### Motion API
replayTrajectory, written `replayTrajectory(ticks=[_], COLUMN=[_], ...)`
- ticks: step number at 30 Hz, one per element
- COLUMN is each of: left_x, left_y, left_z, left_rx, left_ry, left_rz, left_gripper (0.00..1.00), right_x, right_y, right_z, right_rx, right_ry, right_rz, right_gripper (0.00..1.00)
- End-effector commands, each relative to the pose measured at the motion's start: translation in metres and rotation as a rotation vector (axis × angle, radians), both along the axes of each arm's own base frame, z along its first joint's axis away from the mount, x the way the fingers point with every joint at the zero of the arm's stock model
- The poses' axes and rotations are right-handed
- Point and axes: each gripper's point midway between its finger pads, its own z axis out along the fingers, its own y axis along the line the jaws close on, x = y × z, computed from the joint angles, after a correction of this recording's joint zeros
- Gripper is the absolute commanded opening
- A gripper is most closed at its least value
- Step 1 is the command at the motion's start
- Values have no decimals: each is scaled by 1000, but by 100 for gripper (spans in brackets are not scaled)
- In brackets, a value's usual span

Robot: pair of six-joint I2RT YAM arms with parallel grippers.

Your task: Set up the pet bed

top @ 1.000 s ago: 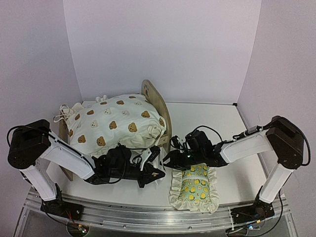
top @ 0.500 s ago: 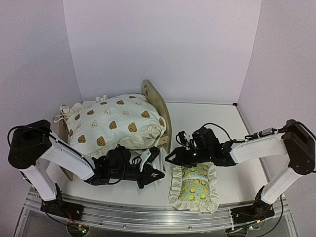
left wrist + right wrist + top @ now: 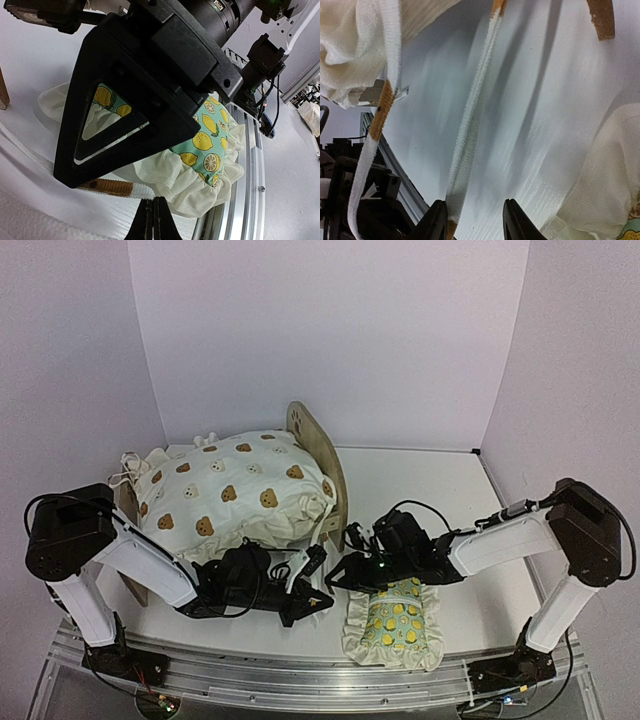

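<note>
The pet bed's wooden headboard (image 3: pixel 322 462) stands behind the table's middle. The cream bear-print cushion (image 3: pixel 235 490) is heaped over the bed and hides its base. My left gripper (image 3: pixel 318 601) (image 3: pixel 153 220) is low in front of the bed, shut on one cushion tie (image 3: pixel 117 188) at its white end. That tie (image 3: pixel 380 107) hangs taut from the cushion. My right gripper (image 3: pixel 341 573) (image 3: pixel 474 207) is open just above the table, with the same tie (image 3: pixel 467 135) lying by its left finger. The lemon-print pillow (image 3: pixel 395 618) (image 3: pixel 210 137) lies flat under the right wrist.
The right arm's black housing (image 3: pixel 150 75) fills the left wrist view, close above the left fingers. The metal rail (image 3: pixel 300 672) runs along the near table edge, just past the pillow. Purple walls close in the back and both sides.
The right arm stretched out, then drew back and dropped slightly toward the left gripper, its jaws a little narrower. The left gripper stayed shut and edged slightly nearer the front edge.
</note>
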Motion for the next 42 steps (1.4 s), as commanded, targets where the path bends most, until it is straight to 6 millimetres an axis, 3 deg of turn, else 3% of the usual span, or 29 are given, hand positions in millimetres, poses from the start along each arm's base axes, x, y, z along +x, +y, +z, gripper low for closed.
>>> replayTrajectory(ticks=[1, 10, 17, 20, 21, 23, 27, 29, 31, 34, 35, 36, 42], left_x=[-3, -1, -2, -2, -2, -1, 0, 1, 0, -7, -9, -11, -5], left_y=[-14, -16, -17, -17, -17, -16, -15, -17, -19, -17, -14, -11, 16], left_z=[18, 13, 14, 14, 13, 14, 12, 7, 4, 1, 2, 2, -3], left_rx=[-62, -54, -57, -56, -53, -52, -42, -19, 9, 53, 67, 81, 176], left_ry=[-14, -14, -15, -15, -15, -16, -17, -7, -12, -37, -41, -46, -73], left_rz=[-24, -25, -31, -29, -28, -22, -14, -9, -6, 0, 4, 9, 115], left_gripper=[0, 0, 0, 0, 0, 0, 0, 12, 34, 88, 95, 99, 97], right_x=[2, -4, -7, -6, -6, -6, -7, -9, -10, -10, -10, -10, -11], right_y=[17, 30, 33, 32, 31, 29, 23, 23, 24, 23, 22, 21, 18], right_z=[14, 24, 25, 27, 27, 27, 24, 23, 22, 22, 22, 22, 19], right_rx=[67, 145, 165, 167, 166, 162, 150, 146, 142, 128, 122, 115, 70], right_ry=[-13, 8, 24, 18, 14, 7, 5, 5, 6, 1, -5, -9, -14], right_rz=[19, 58, 69, 65, 62, 54, 48, 56, 66, 74, 77, 80, 96], right_gripper=[33, 20, 38, 25, 14, 2, 0, 0, 0, 0, 0, 0, 0])
